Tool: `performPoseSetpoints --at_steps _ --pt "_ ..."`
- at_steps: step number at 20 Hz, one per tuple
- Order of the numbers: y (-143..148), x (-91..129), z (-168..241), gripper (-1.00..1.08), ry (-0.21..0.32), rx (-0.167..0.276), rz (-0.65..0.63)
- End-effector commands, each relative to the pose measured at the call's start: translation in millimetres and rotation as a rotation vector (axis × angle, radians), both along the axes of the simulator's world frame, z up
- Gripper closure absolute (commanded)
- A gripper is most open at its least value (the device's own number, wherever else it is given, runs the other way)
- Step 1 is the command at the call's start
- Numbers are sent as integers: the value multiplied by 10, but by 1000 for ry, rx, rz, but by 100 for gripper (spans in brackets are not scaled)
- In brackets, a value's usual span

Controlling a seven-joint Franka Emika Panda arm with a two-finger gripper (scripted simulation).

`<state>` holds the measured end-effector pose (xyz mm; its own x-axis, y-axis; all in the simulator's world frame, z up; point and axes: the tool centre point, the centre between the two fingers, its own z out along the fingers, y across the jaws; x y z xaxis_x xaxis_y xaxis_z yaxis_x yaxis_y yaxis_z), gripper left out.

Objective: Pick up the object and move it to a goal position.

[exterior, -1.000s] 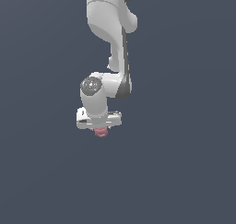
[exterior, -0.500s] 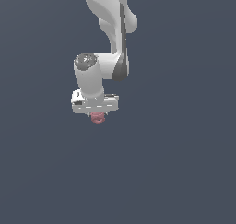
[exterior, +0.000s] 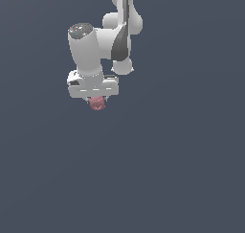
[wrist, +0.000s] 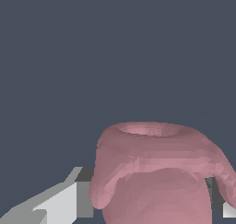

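Observation:
The object (exterior: pixel 97 103) is a small dull pink-red lumpy blob that pokes out just below the white gripper (exterior: pixel 97 101) in the exterior view. The gripper is shut on it and hangs from the white arm (exterior: pixel 86 50), which comes down from the top of that view. In the wrist view the object (wrist: pixel 156 172) fills much of the picture as a large pink lump. A grey-white finger (wrist: pixel 69 202) presses against one side of it and the edge of the other finger (wrist: pixel 223 204) shows at its opposite side. The fingertips are partly hidden by the object.
A plain dark grey-blue surface (exterior: pixel 182 169) lies all around in both views. No goal marker or other object shows.
The arm has carried the object up and toward the exterior view's left, with the wrist turning. The gripper stays shut on the object throughout.

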<state>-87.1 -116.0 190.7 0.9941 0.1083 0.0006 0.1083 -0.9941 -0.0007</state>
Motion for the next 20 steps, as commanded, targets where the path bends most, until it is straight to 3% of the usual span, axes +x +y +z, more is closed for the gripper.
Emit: performPoseSetpoints --at_steps 1,10,20 --pt "-36 -125 153 108 0 0 0" --pt "-132 -396 525 108 0 0 0" --pt "-156 -438 604 108 0 0 0"
